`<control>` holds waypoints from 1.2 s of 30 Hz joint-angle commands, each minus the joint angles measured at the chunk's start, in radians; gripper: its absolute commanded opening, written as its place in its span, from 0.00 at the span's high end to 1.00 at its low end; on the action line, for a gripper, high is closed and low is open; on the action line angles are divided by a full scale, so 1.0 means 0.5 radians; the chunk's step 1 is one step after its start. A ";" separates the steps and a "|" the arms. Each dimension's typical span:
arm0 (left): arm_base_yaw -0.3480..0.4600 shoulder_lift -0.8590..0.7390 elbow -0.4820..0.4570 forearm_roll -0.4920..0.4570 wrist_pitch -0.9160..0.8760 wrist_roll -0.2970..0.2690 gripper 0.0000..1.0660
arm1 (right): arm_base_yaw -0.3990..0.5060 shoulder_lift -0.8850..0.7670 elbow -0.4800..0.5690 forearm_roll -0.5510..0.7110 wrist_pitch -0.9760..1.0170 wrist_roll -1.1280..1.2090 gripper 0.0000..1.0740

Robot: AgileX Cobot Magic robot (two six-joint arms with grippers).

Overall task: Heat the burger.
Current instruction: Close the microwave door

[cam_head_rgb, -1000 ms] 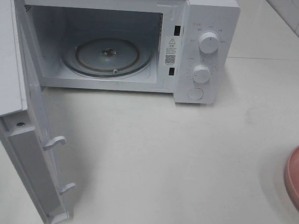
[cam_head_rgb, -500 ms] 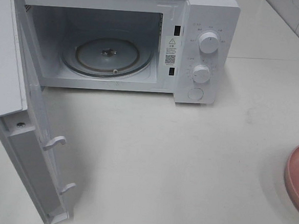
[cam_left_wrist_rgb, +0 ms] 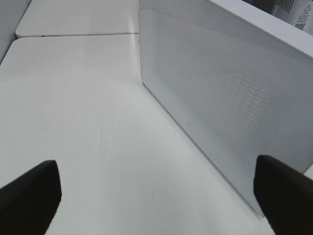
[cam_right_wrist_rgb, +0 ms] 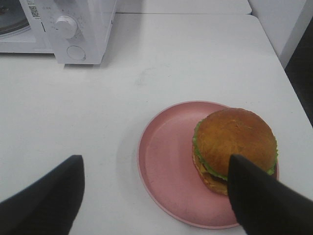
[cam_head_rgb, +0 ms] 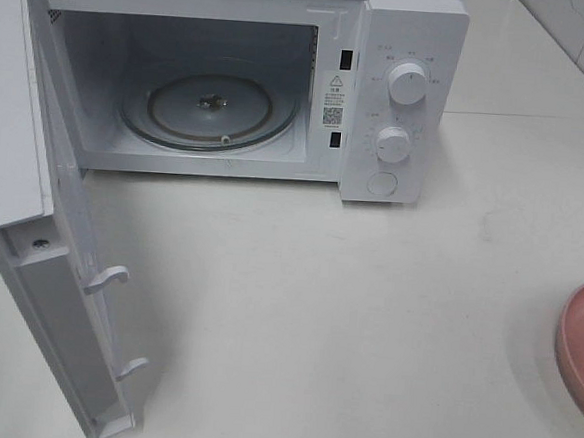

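The burger (cam_right_wrist_rgb: 234,134), with its golden-brown bun and green lettuce, sits on a pink plate (cam_right_wrist_rgb: 166,156) in the right wrist view. My right gripper (cam_right_wrist_rgb: 156,196) hovers above the plate, open and holding nothing; one finger (cam_right_wrist_rgb: 259,196) overlaps the burger's edge in the picture. The white microwave (cam_head_rgb: 401,96) stands with its door (cam_head_rgb: 48,262) swung wide open, and the glass turntable (cam_head_rgb: 209,113) inside is bare. My left gripper (cam_left_wrist_rgb: 156,200) is open over the table beside the door's outer face (cam_left_wrist_rgb: 230,98). The exterior high view shows only the plate's rim (cam_head_rgb: 582,340), no burger and no arm.
The microwave's two knobs (cam_head_rgb: 408,84) and round button (cam_head_rgb: 382,183) face the front. The open door juts out toward the table's front left. A seam between two tabletops (cam_left_wrist_rgb: 73,34) runs behind the left gripper. The table's right edge (cam_right_wrist_rgb: 293,88) lies near the plate.
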 commanded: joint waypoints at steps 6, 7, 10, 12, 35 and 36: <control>0.004 -0.038 0.002 0.000 -0.014 -0.004 0.05 | -0.014 -0.052 0.002 0.004 -0.010 -0.024 0.29; 0.004 -0.038 0.002 0.000 -0.014 -0.004 0.05 | -0.014 -0.052 0.002 0.004 -0.010 -0.024 0.29; 0.004 -0.038 0.002 -0.008 -0.014 -0.010 0.05 | -0.014 -0.052 0.002 0.004 -0.010 -0.024 0.29; 0.004 -0.038 0.002 0.056 -0.014 -0.014 0.05 | -0.014 -0.052 0.002 0.004 -0.010 -0.024 0.29; 0.004 0.348 -0.060 0.040 -0.474 -0.014 0.42 | -0.014 -0.052 0.002 0.004 -0.010 -0.024 0.29; 0.004 0.434 -0.060 0.044 -0.524 -0.010 0.51 | -0.014 -0.052 0.002 0.004 -0.010 -0.024 0.29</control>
